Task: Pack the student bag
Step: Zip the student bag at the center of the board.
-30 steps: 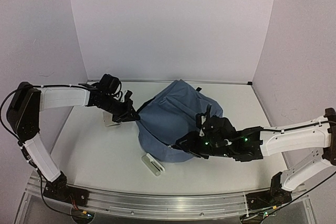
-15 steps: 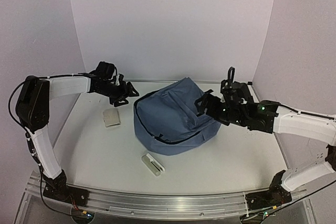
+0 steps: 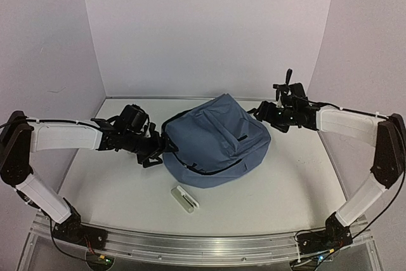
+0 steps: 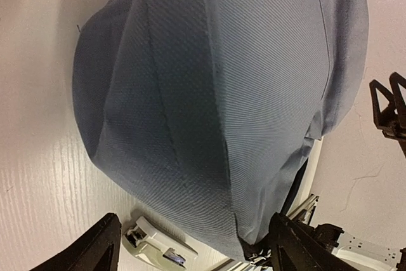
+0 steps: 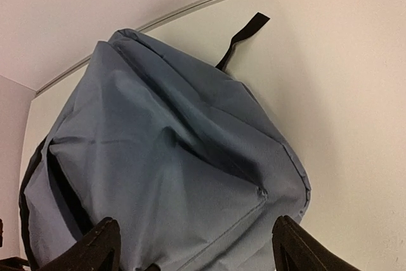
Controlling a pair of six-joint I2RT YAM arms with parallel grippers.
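A slate-blue soft fabric backpack (image 5: pixel 171 157) lies on the white tabletop (image 5: pixel 342 93), with a black strap loop (image 5: pixel 244 33) reaching out from its far end. A dark opening (image 5: pixel 60 188) runs along its left side. The right gripper (image 5: pixel 200 252) shows 2 black fingertips (image 5: pixel 101 249) set wide apart at the lower edge.

white links (image 3: pixel 63 138), black joints (image 3: pixel 16 153)

The bag (image 3: pixel 216 141) lies mid-way on the table (image 3: pixel 298 176). A small case (image 3: pixel 184 198) lies before it, slightly left, apart. The left gripper (image 3: pixel 162 152) is just beside its left edge, and the right gripper (image 3: pixel 263 113) is near its far right corner.
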